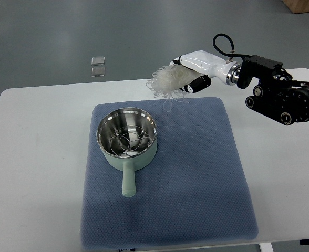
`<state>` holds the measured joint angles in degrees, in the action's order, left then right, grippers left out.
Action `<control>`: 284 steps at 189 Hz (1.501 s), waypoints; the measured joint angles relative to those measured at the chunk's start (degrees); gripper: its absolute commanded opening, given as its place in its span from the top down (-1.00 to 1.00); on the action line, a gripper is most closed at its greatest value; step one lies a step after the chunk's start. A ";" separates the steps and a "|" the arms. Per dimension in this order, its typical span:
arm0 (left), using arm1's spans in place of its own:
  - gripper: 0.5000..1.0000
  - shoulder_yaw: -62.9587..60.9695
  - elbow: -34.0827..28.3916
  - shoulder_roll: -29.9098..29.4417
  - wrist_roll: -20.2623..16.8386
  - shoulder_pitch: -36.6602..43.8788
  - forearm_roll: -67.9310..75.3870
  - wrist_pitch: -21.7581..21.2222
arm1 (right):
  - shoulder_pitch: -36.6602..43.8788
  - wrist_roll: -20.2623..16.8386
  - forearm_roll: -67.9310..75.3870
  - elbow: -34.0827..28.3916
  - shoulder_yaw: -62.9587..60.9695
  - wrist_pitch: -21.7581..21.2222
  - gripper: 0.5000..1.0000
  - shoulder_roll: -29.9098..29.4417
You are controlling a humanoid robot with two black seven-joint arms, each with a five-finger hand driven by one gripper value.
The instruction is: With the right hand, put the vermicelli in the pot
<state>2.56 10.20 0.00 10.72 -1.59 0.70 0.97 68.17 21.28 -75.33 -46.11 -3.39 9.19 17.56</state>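
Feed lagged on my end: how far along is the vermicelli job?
Done: the right hand has grasped the vermicelli and holds it above the mat's far edge. Left: carry it over the pot, which holds only a wire rack, and release.

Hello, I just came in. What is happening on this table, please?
The robot's right hand holds a bundle of white vermicelli in the air, above the far edge of the blue mat. The pot stands on the mat, handle toward the robot, with a wire rack inside and no vermicelli yet. The left arm is out of view.
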 measured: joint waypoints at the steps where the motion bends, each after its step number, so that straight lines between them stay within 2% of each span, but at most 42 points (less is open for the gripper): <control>1: -1.00 0.00 0.00 0.00 0.00 0.00 0.00 0.00 | 0.07 0.00 0.00 -0.16 -0.04 0.00 1.00 0.00; 22: -1.00 0.05 0.00 0.00 0.00 0.00 0.00 0.00 | 1.30 0.78 0.00 -3.33 -0.45 -0.02 1.00 -0.30; 77: -1.00 0.13 0.00 0.00 0.00 0.00 0.00 0.00 | 1.07 8.21 -0.15 -7.06 -0.02 0.20 1.00 -4.10; 111: -1.00 0.13 0.00 0.00 0.00 0.00 0.00 0.00 | 0.62 9.16 -0.79 -6.94 1.73 0.17 1.00 -5.88; 112: -1.00 0.13 0.00 0.00 0.00 0.00 0.00 0.00 | 0.59 9.16 -0.82 -6.91 1.87 0.17 0.87 -5.90; 113: -1.00 0.13 0.00 0.00 0.00 0.00 0.00 0.00 | 0.56 9.16 -0.85 -6.89 2.02 0.18 0.87 -5.92; 114: -1.00 0.13 0.00 0.00 0.00 0.00 0.00 0.00 | 0.54 9.16 -0.88 -6.86 2.16 0.18 0.72 -5.94; 115: -1.00 0.13 0.00 0.00 0.00 0.00 0.00 0.00 | 0.51 9.16 -0.91 -6.83 2.32 0.18 0.72 -5.95; 116: -1.00 0.13 0.00 0.00 0.00 0.00 0.00 0.00 | 0.49 9.16 -0.94 -6.81 2.47 0.19 0.57 -5.97; 117: -1.00 0.13 0.00 0.00 0.00 0.00 0.00 0.00 | 0.46 9.16 -0.96 -6.79 2.63 0.20 0.57 -5.98; 118: -1.00 0.13 0.00 0.00 0.00 0.00 0.00 0.00 | 0.44 9.16 -0.99 -6.76 2.78 0.22 0.41 -6.00; 119: -1.00 0.13 0.00 0.00 0.00 0.00 0.00 0.00 | 0.41 9.16 -1.01 -6.74 2.93 0.24 0.41 -6.01; 120: -1.00 0.13 0.00 0.00 0.00 0.01 0.00 0.00 | 0.38 9.16 -1.04 -6.73 3.08 0.27 0.26 -6.02; 121: -1.00 0.13 0.00 0.00 0.00 0.01 0.00 0.00 | 0.36 9.16 -1.06 -6.71 3.23 0.30 0.25 -6.03; 122: -1.00 0.13 0.00 0.00 0.00 0.01 0.00 0.00 | 0.31 9.16 -1.10 -6.69 3.52 0.38 0.11 -6.06; 123: -1.00 0.13 0.00 0.00 0.00 0.01 0.00 0.00 | 0.29 9.16 -1.12 -6.67 3.66 0.44 0.11 -6.07; 124: -1.00 0.13 0.00 0.00 0.00 0.01 0.00 0.00 | 0.27 9.16 -1.13 -6.66 3.80 0.50 -0.02 -6.08; 125: -1.00 0.13 0.00 0.00 0.00 0.01 0.00 0.00 | 0.25 9.16 -1.15 -6.65 3.92 0.56 -0.02 -6.10; 126: -1.00 0.13 0.00 0.00 0.00 0.01 0.00 0.00 | 0.23 9.16 -1.16 -6.64 4.05 0.62 -0.11 -6.11; 132: -1.00 0.13 0.00 0.00 0.00 0.00 0.00 0.00 | 0.07 9.17 -1.21 -6.60 4.68 1.12 -0.28 -6.15; 140: -1.00 0.13 0.00 0.00 0.00 0.00 0.00 0.00 | -0.22 9.23 -1.24 -6.57 5.24 1.94 -0.35 -6.16; 153: -1.00 0.15 0.00 0.00 0.00 0.00 0.00 0.00 | -0.74 9.28 -1.26 -6.53 5.78 3.47 -0.59 -6.16; 167: -1.00 0.14 0.00 0.00 0.00 0.00 0.00 0.00 | -0.94 9.32 -1.26 -6.51 5.97 4.40 -0.65 -6.03; 205: -1.00 0.09 0.20 0.00 0.00 0.00 0.00 0.00 | -1.06 9.39 -0.85 -6.45 5.43 5.07 -0.65 -5.10; 229: -1.00 0.02 0.32 0.00 0.00 0.00 0.00 0.00 | -1.35 9.39 -0.04 -6.39 3.83 6.93 -0.65 -4.29; 270: -1.00 -0.01 0.34 0.00 0.00 0.00 0.06 0.00 | -7.70 8.57 5.49 -5.95 -7.71 7.33 -0.64 -2.58; 284: -1.00 -0.01 0.34 0.00 0.00 0.00 0.07 0.00 | -11.11 7.28 9.52 -5.00 -12.52 7.72 -0.65 -2.56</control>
<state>2.55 10.54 0.00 10.72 -1.58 0.77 0.97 57.06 28.56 -65.81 -51.11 -15.90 16.91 15.00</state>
